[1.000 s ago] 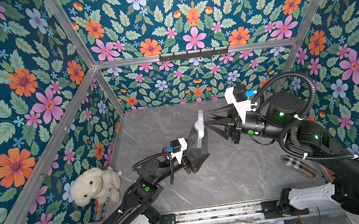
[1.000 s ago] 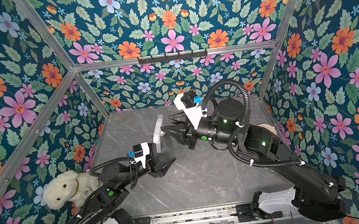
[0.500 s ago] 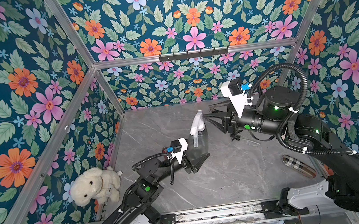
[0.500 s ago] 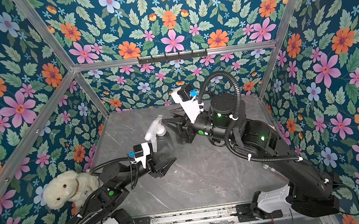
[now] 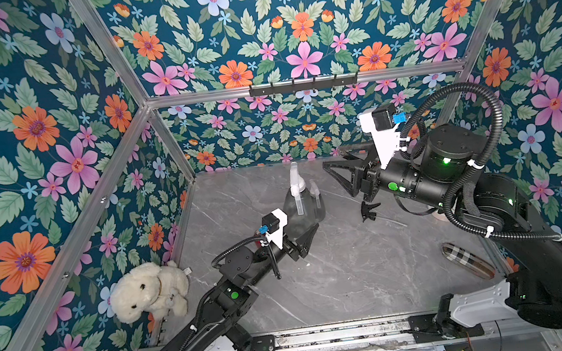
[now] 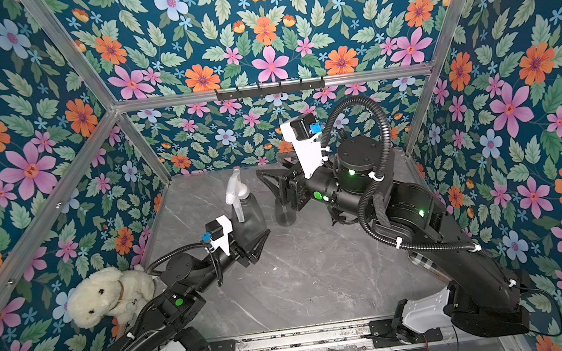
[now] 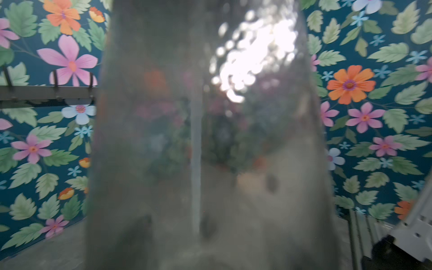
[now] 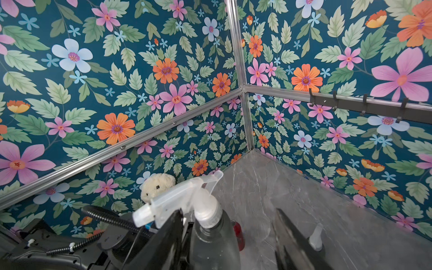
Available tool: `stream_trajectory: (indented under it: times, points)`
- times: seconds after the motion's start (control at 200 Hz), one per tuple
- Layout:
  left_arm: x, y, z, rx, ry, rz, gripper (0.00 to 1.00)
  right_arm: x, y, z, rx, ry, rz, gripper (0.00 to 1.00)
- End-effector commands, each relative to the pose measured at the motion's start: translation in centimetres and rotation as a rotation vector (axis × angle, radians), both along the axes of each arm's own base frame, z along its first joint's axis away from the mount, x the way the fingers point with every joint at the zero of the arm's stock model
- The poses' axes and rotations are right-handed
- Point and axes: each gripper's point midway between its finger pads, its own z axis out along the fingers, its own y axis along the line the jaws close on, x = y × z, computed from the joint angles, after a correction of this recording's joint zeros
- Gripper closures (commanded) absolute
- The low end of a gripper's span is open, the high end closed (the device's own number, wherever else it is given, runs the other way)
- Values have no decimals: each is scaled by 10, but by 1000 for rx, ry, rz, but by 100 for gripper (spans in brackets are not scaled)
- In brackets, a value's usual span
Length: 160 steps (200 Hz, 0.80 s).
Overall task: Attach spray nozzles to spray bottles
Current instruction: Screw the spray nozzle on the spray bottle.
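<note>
**Left end effector (image 5: 305,231) grips the spray bottle (image 5: 308,213); right end effector (image 5: 334,158) spread**

The left end effector is clamped on the lower body of the smoky-grey spray bottle, which is upright near the middle of the table (image 5: 340,285). Whether its base touches the table I cannot tell. A whitish spray nozzle (image 5: 295,182) sits on its neck, trigger hanging down the side. The right end effector hovers just beside that nozzle, jaws wide apart, holding nothing. Under it in a top view stands a second grey bottle (image 6: 285,214), its neck hidden. A small black nozzle (image 5: 369,209) lies on the table below the right wrist. A red bottle (image 8: 239,231) shows as a sliver past the held one. A cream plush toy (image 5: 148,291) sits at the table's left edge
</note>
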Motion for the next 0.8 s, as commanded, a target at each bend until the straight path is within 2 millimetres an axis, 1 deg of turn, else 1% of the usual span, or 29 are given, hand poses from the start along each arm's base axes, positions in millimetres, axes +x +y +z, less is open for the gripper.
stream_trajectory:
  times: [0.0,0.115,0.24,0.39,0.525,0.675,0.795]
  points:
    - [24,22,12,-61,-34,202,100,3,5,-2,-1,22,-8,38]
    - [37,29,6,-71,-22,303,100,7,15,-6,-29,20,-15,37]
    - [42,31,1,-63,-38,363,100,7,26,-7,-62,19,1,37]
    - [36,23,-2,-16,-90,393,100,8,41,-14,-134,18,8,37]
    - [30,16,-5,39,-138,450,100,12,49,-21,-183,30,-6,37]
    - [25,6,-8,90,-183,498,100,15,53,-31,-218,59,-13,38]
    - [21,3,-10,77,-196,497,100,19,49,-42,-261,69,-54,40]
